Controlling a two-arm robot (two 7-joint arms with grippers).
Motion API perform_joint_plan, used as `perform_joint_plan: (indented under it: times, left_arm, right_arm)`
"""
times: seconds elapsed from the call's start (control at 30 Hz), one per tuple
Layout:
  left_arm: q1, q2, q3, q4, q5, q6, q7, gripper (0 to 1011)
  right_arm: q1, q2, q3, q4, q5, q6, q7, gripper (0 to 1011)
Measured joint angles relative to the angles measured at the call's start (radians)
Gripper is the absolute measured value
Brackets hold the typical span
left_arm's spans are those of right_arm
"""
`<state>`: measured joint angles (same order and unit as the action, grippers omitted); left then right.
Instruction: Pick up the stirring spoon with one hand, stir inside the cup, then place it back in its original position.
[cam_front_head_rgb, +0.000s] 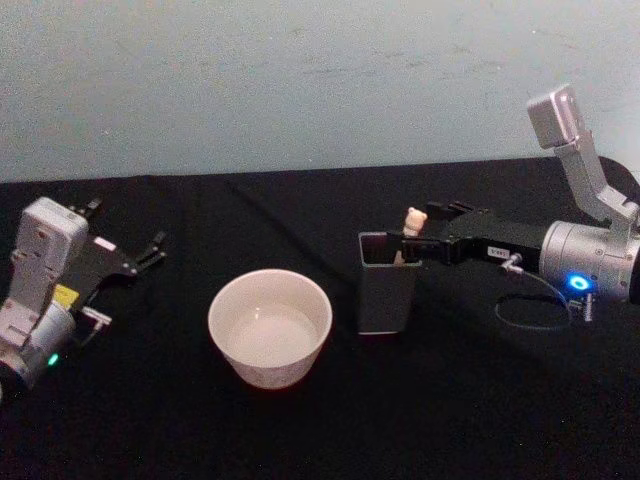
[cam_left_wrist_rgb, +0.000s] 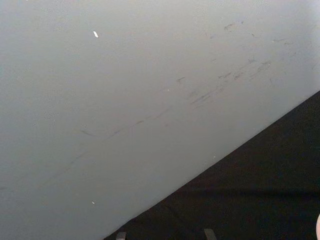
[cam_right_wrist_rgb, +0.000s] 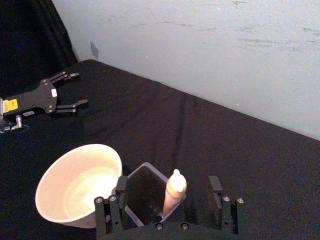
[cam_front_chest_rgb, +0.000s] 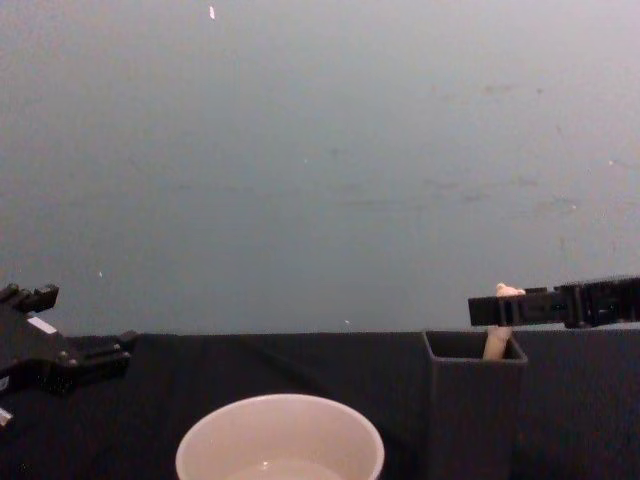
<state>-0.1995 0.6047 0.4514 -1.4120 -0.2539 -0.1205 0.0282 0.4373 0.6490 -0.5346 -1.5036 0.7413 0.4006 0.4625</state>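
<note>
Black cloth is covering the bench (cam_front_head_rgb: 330, 440), w/ a pale grey-blue wall (cam_front_head_rgb: 300, 80) standing behind its far edge; scuff marks are showing on that wall in both wrist views. The cup (cam_front_head_rgb: 270, 328) is sitting upright near the bench's middle, toward the front edge, its cream inside facing up; the dark grey holder (cam_front_head_rgb: 388, 290) is standing upright just beside it on the robot's right, w/ a small gap showing between them in the head view. The stirring spoon (cam_front_head_rgb: 415, 222) is standing in the holder, leaning in the corner nearest the right gripper (cam_front_head_rgb: 420, 238); its beige handle & bear head are poking above the rim, & its bowl is hiding inside. The right gripper is hovering level w/ the holder's top, its arm coming in from the bench's right edge; its claw is standing wide open, fingers (cam_right_wrist_rgb: 121, 185) sitting one on each side of the handle, neither touching it in the right wrist view; it is gripping nothing. The left gripper (cam_front_head_rgb: 135, 258) is lying low near the bench's left edge, well apart from the cup; its claw is spreading open too & holding nothing.
</note>
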Motion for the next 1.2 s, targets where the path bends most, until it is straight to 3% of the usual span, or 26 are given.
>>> perform_joint_plan:
  times: [0.3, 0.43, 0.73, 1.2]
  left_arm:
    - [0.0, 0.0, 0.0, 0.0, 0.0, 0.0, 0.0, 1001]
    - [0.0, 0.0, 0.0, 0.0, 0.0, 0.0, 0.0, 1001]
    - [0.0, 0.0, 0.0, 0.0, 0.0, 0.0, 0.0, 1001]
    - [0.0, 0.0, 0.0, 0.0, 0.0, 0.0, 0.0, 1001]
  right_arm:
    - [-0.001, 0.001, 0.0, -0.001, 0.0, -0.001, 0.0, 1002]
    - [-0.001, 0.001, 0.0, -0.002, 0.0, -0.001, 0.0, 950]
    - [-0.002, 0.002, 0.001, -0.003, 0.0, -0.002, 0.001, 722]
    - [-0.002, 0.001, 0.001, -0.003, 0.0, -0.003, 0.001, 256]
